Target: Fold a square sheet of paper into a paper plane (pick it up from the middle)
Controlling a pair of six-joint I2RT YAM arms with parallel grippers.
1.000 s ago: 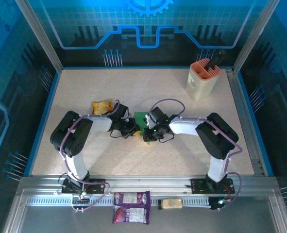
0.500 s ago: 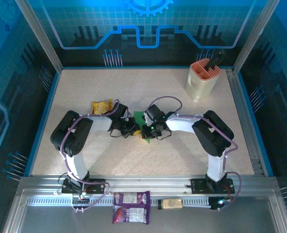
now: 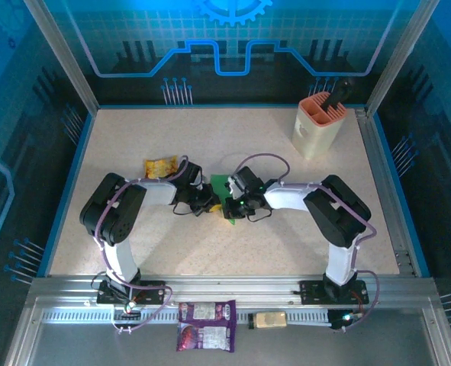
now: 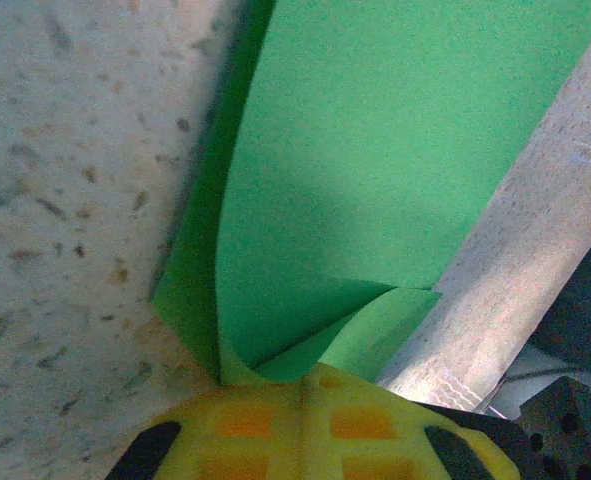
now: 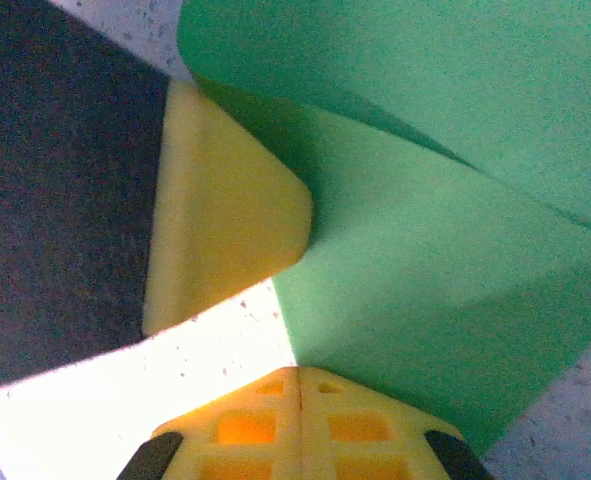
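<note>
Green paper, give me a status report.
Left hand shut, right hand shut, both touching the green paper. Paper partly folded. Yellow snack packet lies clear.

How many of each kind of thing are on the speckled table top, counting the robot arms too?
Robot arms: 2 (left arm, right arm)
Green paper sheets: 1
Yellow snack packets: 1
Beige holders: 1
Black things standing in the holder: 1
Total: 6
</note>
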